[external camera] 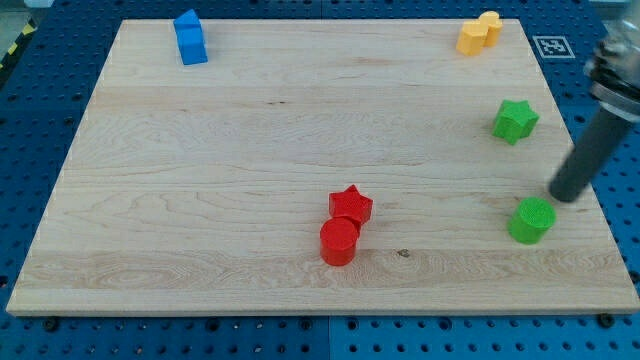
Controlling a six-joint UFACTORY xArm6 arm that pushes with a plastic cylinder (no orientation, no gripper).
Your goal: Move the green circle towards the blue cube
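The green circle (531, 220) lies near the board's right edge, toward the view's bottom. The blue cube (190, 38) sits at the board's top left corner, far from it. My tip (566, 194) is just up and to the right of the green circle, very close to it; I cannot tell whether they touch. The dark rod rises from the tip to the view's right edge.
A green star (514, 120) lies above the green circle near the right edge. A yellow block (478, 33) sits at the top right. A red star (350, 206) and a red cylinder (339, 241) touch each other at bottom centre. The wooden board (250, 150) rests on a blue pegboard.
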